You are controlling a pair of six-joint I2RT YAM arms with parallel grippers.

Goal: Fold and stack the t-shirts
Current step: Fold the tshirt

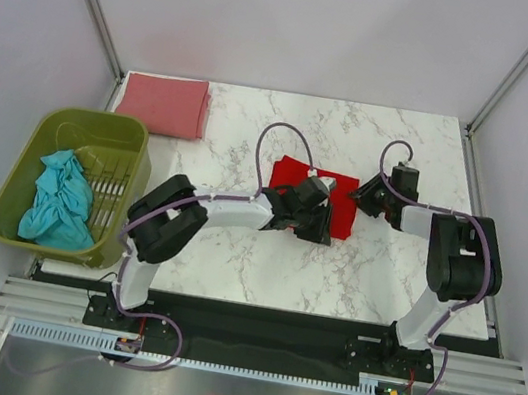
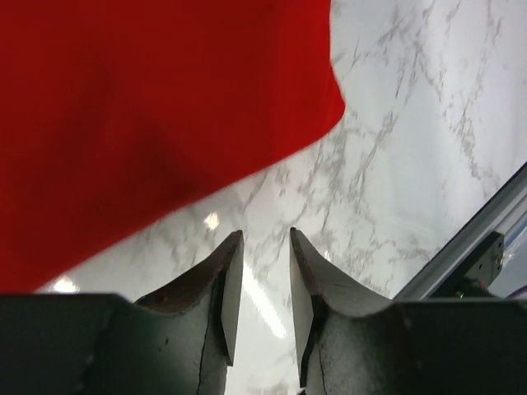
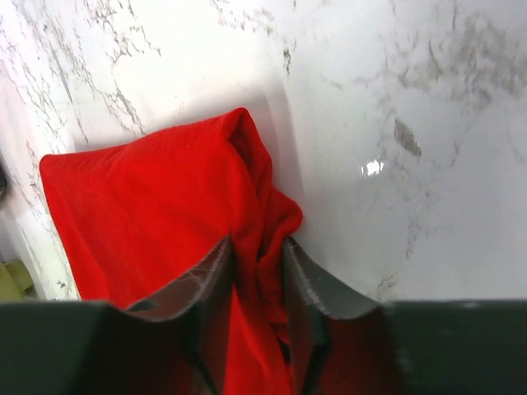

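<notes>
A bright red t-shirt (image 1: 312,183) lies folded in the middle of the marble table. My right gripper (image 1: 364,196) is at its right edge, and in the right wrist view it (image 3: 257,244) is closing on a bunched fold of the red t-shirt (image 3: 156,214). My left gripper (image 1: 319,229) hangs over the shirt's near right corner. In the left wrist view it (image 2: 266,239) is open a narrow way with only marble between the fingers, the red t-shirt (image 2: 140,115) just beyond them. A dusty pink t-shirt (image 1: 165,103) lies folded at the back left. The teal t-shirt (image 1: 61,199) is crumpled in the basket.
An olive-green plastic basket (image 1: 58,123) stands off the table's left edge. A metal frame rail (image 2: 486,222) runs along the table's edge, and grey walls close in the sides and the back.
</notes>
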